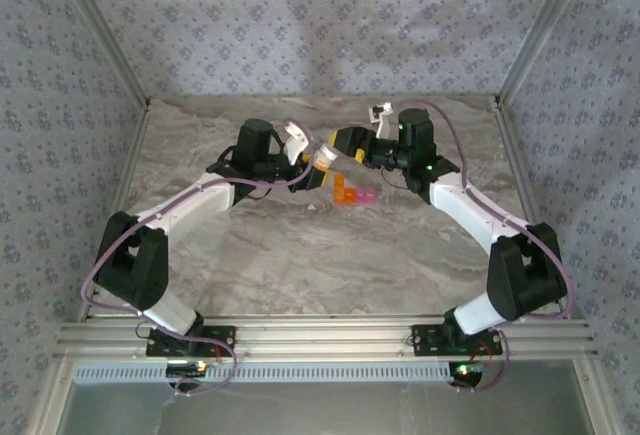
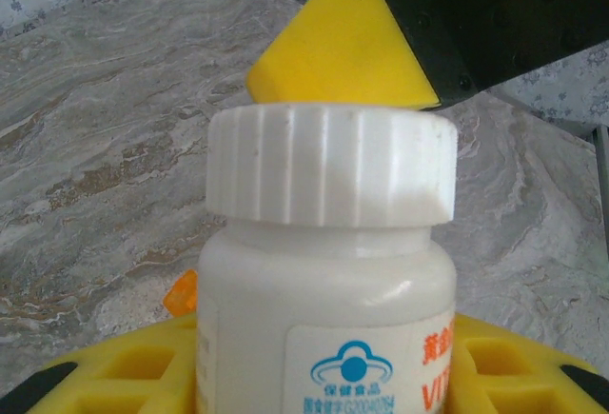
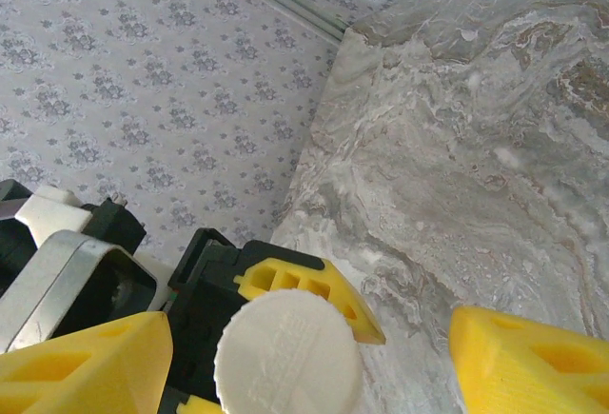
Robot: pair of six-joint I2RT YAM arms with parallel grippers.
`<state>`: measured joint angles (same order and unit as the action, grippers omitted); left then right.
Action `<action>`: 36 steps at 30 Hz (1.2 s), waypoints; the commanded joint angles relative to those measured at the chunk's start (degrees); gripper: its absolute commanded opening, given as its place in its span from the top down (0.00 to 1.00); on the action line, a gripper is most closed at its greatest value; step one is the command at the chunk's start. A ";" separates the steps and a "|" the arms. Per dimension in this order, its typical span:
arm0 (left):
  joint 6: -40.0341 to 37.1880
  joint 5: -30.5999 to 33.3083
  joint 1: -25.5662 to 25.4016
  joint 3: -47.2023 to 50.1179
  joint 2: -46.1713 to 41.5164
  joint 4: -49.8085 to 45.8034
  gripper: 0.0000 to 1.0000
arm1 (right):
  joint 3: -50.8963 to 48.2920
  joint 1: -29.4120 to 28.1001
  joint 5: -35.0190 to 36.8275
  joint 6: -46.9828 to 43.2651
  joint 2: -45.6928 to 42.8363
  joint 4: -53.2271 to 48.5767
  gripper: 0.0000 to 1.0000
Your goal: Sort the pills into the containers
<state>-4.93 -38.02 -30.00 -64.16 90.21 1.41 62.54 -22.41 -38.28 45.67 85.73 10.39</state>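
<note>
The left gripper [image 1: 318,162] clamps a white bottle [image 2: 324,319]. The right gripper [image 3: 309,328] stands open around its cap [image 2: 328,167], not touching. The orange and pink containers [image 1: 353,195] lie on the worktop [image 1: 300,255] just beside both.

Right hand [image 3: 309,362]: yellow fingers [image 3: 86,366] spread wide, clear of cap.
Bottle [image 3: 287,355]: white ribbed cap, end-on, between them.
Behind cap: other arm's yellow finger [image 3: 309,285].
Desk [image 3: 457,176]: grey marble.
Wall [image 3: 143,81]: patterned.
</note>
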 commanded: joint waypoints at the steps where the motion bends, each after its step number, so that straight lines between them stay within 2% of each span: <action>1: -0.93 -0.28 -0.32 -1.99 -0.56 0.26 1.00 | 2.44 -0.76 1.17 -0.01 1.08 -2.21 0.22; 8: -0.80 -0.25 -0.59 -1.98 -0.46 0.37 1.00 | 4.24 -2.19 0.92 -0.01 3.29 -2.39 0.23; 13: -0.73 -0.26 -0.66 -2.20 -0.09 0.44 1.00 | 5.31 -3.32 0.75 -0.32 4.53 -2.64 0.28; 15: -0.78 -0.21 -0.71 -2.26 -0.02 0.43 1.00 | 5.29 -3.39 0.59 -0.34 4.79 -2.65 0.33; 20: -0.54 -0.04 -0.78 -2.24 0.13 0.63 1.00 | 5.31 -3.26 0.14 -1.14 4.90 -2.73 0.57; 24: 0.36 -0.42 -0.58 -2.15 -0.04 1.76 1.00 | 4.49 -2.65 -1.26 -2.75 4.54 -1.91 0.65; 29: 4.12 -4.22 0.82 -1.76 -0.30 4.97 1.00 | 0.85 -0.65 -6.00 -9.07 3.79 1.78 0.66; 33: 6.10 -7.45 1.43 -1.36 -0.59 6.64 1.00 | -2.03 0.96 -10.27 -9.12 3.60 7.19 0.65; 34: 6.53 -8.34 1.43 -1.36 -0.57 6.78 1.00 | -2.38 1.12 -11.19 -9.11 3.54 8.21 0.61; 36: 6.78 -9.08 1.48 -1.49 -0.40 6.73 1.00 | -2.51 1.22 -11.05 -9.18 3.45 7.92 0.46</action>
<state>-0.01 -43.13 -30.30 -64.20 90.50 2.85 61.84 -22.83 -47.86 38.83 89.86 18.24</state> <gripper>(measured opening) 0.440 0.509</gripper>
